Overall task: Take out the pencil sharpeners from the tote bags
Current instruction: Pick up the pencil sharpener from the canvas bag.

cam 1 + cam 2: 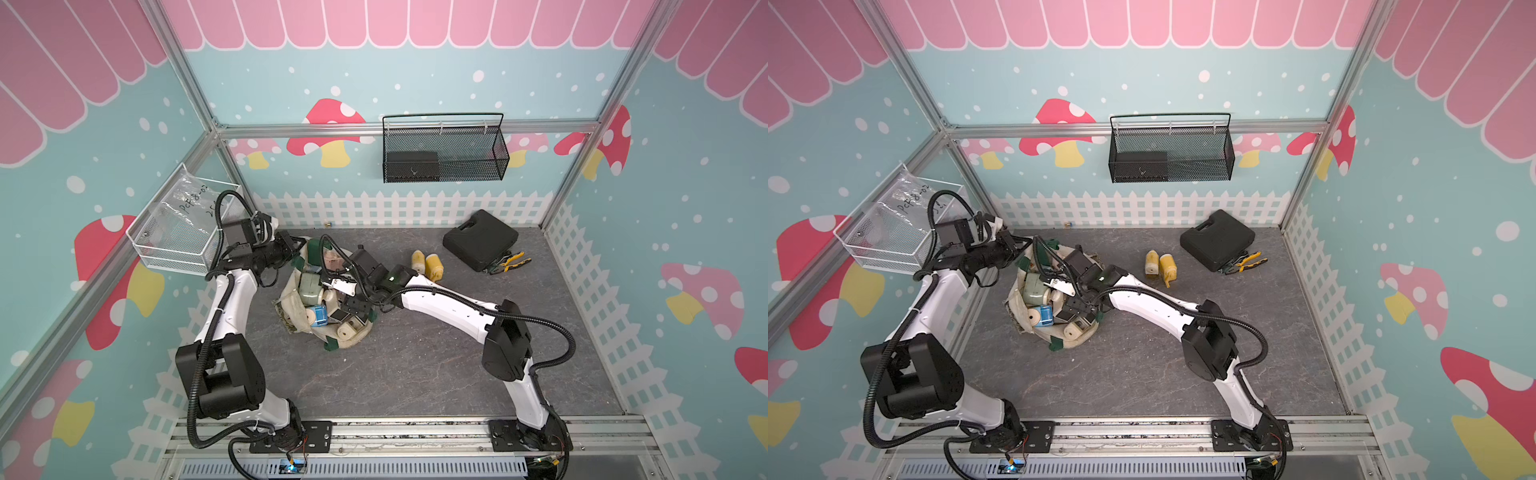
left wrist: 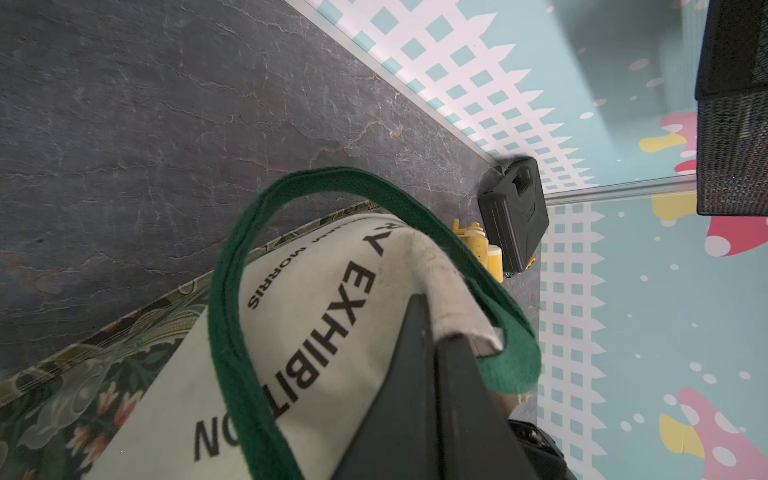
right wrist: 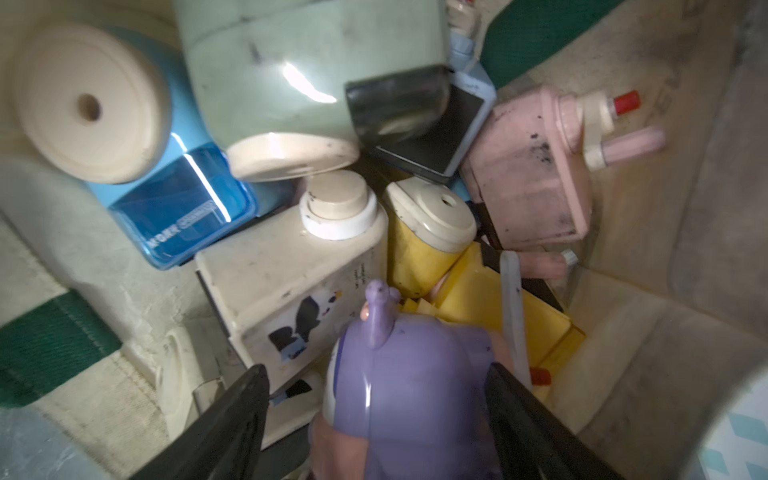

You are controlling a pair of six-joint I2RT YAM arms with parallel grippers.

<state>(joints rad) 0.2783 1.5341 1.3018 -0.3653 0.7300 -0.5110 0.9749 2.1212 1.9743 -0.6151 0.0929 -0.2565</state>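
The bag (image 1: 293, 305) sits on the desk (image 1: 415, 374) near the left edge, full of sharpeners. The left tool (image 2: 432, 328) is pinched tight on the bag's cream rim, by the green strap (image 2: 232, 291), holding the mouth up. The right tool (image 3: 376, 370) is inside the bag and open, with one jaw on each side of the purple sharpener (image 3: 415, 407). I think it should go lower, squeeze the round middle softly, then lift straight up, clear of the strap. The purple one looks smooth, shiny and slippery, with a little knob on top. Two yellow sharpeners (image 1: 426, 264) are out, near the back edge.
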